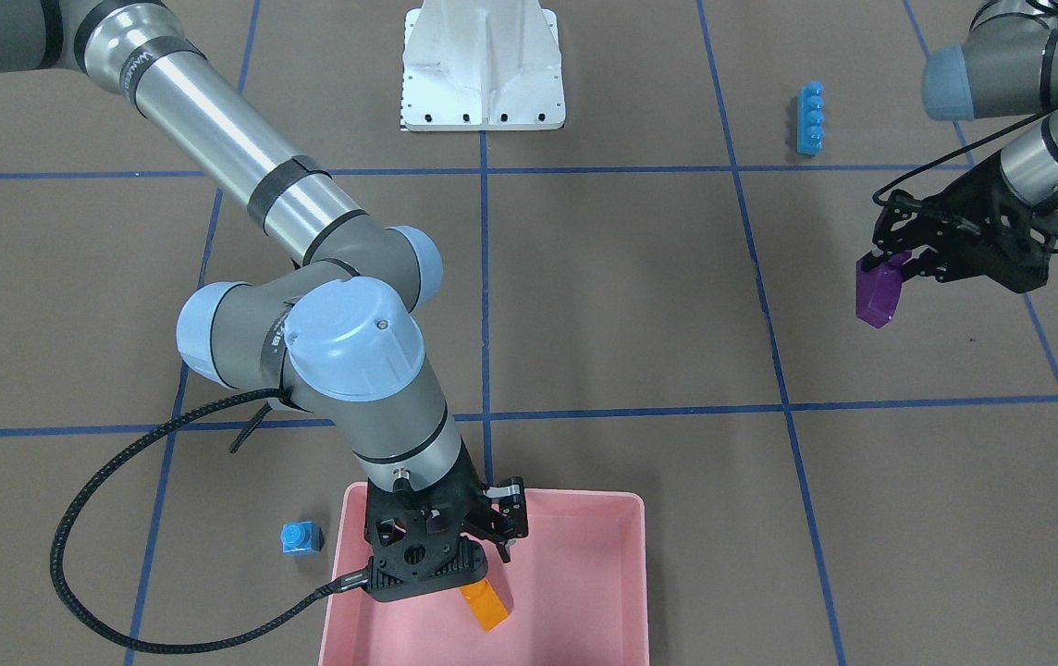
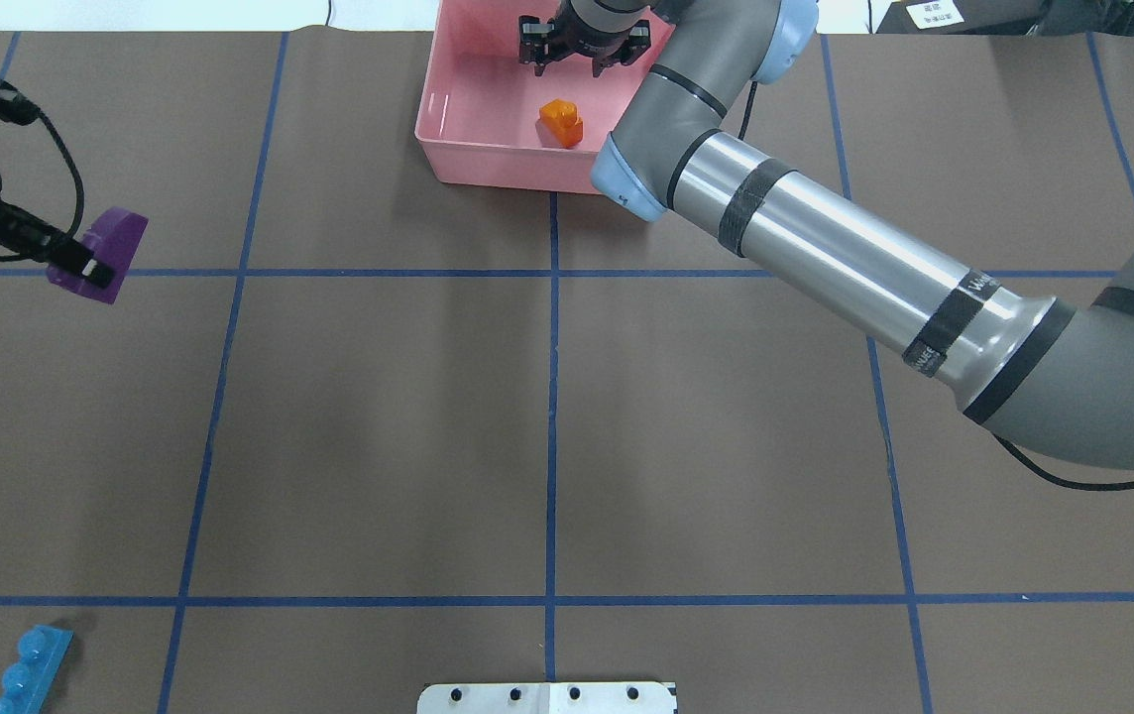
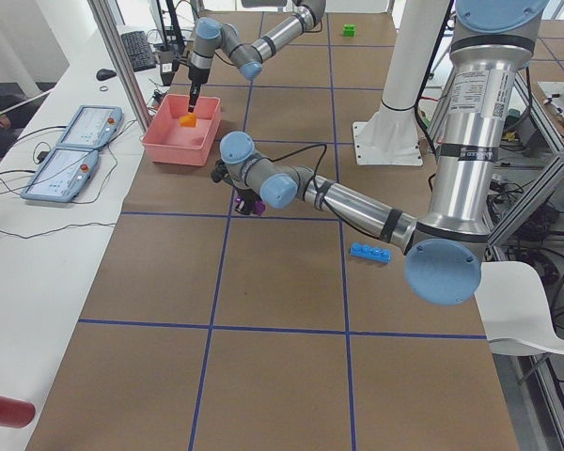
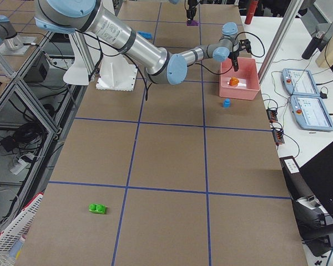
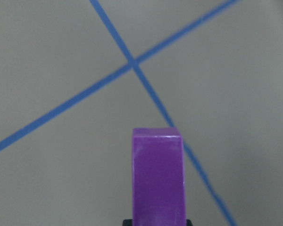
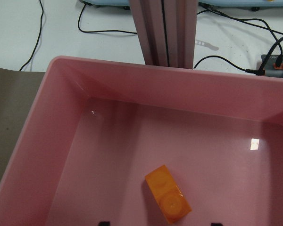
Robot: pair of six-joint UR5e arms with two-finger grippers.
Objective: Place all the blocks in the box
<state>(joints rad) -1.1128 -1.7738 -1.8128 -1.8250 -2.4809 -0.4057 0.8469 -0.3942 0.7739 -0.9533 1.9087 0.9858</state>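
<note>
Purple block (image 2: 99, 253), clenched endwise in our left fingers (image 2: 71, 255), may slip before reaching the twelve-o'clock pink box (image 2: 488, 167); right fingers (image 2: 531, 48) released.

At top centre of the overhead view, pink box (image 2: 458, 149), glossy orange block (image 2: 561, 122) inside. At left edge, purple block (image 2: 116, 238) in black left gripper (image 1: 892, 262). At lower left, light-blue bar (image 2: 27, 669). In the front view, lower left, blue block (image 1: 301, 537). In the right-side view, lower left, green block (image 4: 97, 208). Underneath, brown table (image 2: 379, 426), blue tape grid. On right arm (image 2: 825, 248), silver and grey, black bands, pale-blue caps.
</note>
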